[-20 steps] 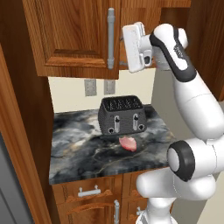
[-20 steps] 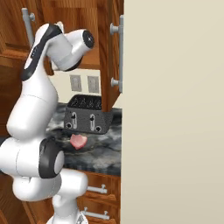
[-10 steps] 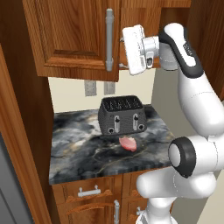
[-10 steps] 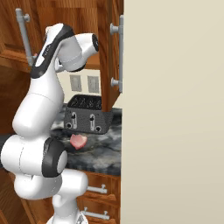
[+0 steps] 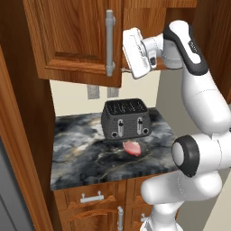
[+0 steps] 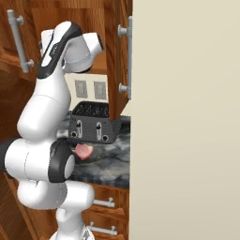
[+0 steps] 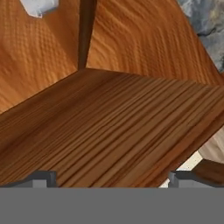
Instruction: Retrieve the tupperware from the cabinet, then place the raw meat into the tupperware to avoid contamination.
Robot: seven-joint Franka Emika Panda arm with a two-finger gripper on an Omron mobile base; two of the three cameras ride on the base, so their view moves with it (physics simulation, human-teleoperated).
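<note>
Claw (image 7: 112,181) spread wide, empty, facing the cabinet (image 5: 72,40) door edge. Raw meat (image 5: 131,147) lies near the table's front edge, before the toaster (image 5: 125,118). Tupperware unseen — presumably inside. Risk: claw slips off edge — door opens no further.

Down below the jaws, a dark grey toaster (image 5: 126,117) sits on the marbled countertop (image 5: 81,149). Behind it, two wall outlets (image 5: 102,92); lower still, drawers (image 5: 92,197) with short handles.
</note>
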